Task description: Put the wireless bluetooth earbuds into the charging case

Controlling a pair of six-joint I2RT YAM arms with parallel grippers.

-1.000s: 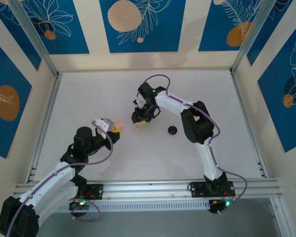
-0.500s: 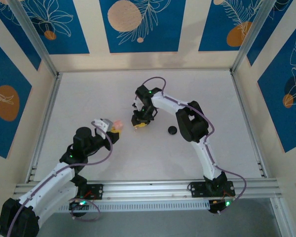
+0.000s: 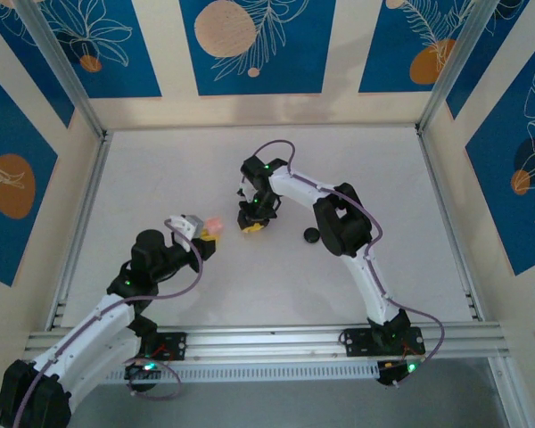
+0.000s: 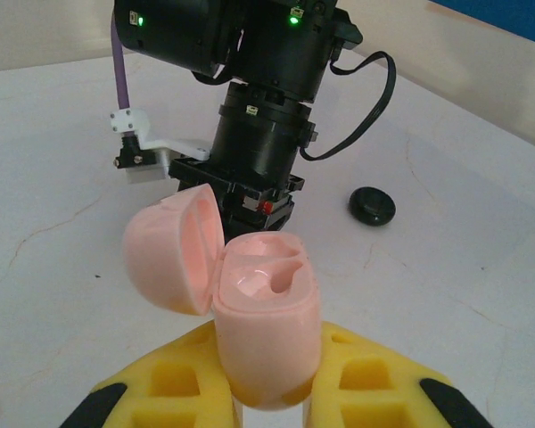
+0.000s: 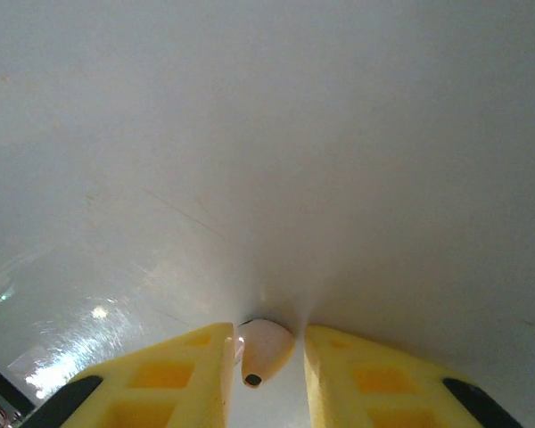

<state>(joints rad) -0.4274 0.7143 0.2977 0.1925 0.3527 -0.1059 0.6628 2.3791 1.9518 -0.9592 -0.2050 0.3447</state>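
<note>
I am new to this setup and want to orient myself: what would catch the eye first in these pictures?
Most striking is the pink charging case, lid open, clamped in the left gripper left of the middle of the table. Close by, the right gripper points down at the table, its yellow fingers on either side of a pale earbud. A small black disc lies to its right.

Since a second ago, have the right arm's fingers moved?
Yes. The right fingers came down a little, toward the table.
</note>
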